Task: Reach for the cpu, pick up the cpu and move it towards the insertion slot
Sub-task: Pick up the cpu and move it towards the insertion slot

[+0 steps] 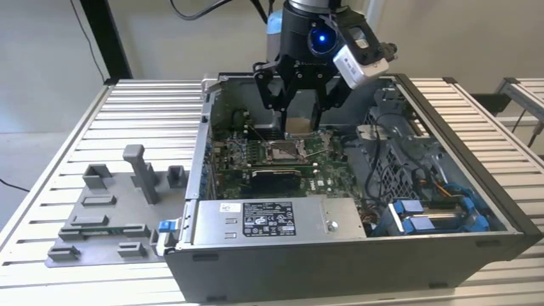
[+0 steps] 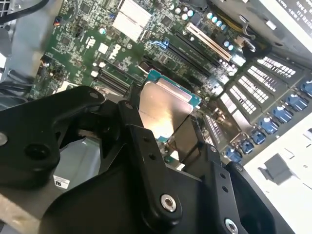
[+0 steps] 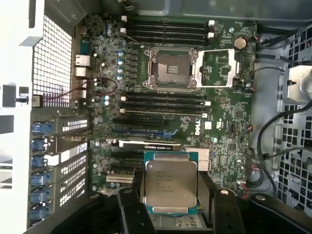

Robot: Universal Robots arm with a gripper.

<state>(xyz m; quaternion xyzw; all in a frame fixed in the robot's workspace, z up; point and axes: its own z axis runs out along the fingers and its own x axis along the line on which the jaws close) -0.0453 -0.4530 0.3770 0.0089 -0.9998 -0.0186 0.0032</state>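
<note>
Held clear above the green motherboard (image 3: 229, 122) inside the open computer case (image 1: 476, 191) — the cpu (image 3: 170, 183), clamped edge-on between the two black fingers (image 3: 131, 209) of the gripper (image 3: 171, 214). Pale silver top face turned toward the first wrist view, thin teal-green border all round it. Not yet over the insertion slot (image 3: 171, 68): socket sitting apart from the chip across the board, several long black slots in between.

Judged from the look of it: a thin, stiff, very light plate, slick on its metal lid and easily harmed on the underside, so best taken by two opposite edges only, never across the flat faces. Grip here seems to follow that — fingers pressing the side edges, lid left bare. Small tilt in the jaws likely to matter at a socket this snug.

In the first wrist view, chip and slot together in one picture: dark centre, metal frame swung open beside it, thin wire lever alongside. In the second wrist view, the cpu (image 2: 163, 109) about as near but from the other side, its lid gleaming between the black linkages of the gripper (image 2: 170, 141), but no socket. In the exterior view, the gripper (image 1: 299, 127) hanging high over the board, about level with the case's rim, plus a grey fixture plate (image 1: 111, 210) with blocks on the slatted table (image 1: 153, 108), off to the exterior view's left.
</note>
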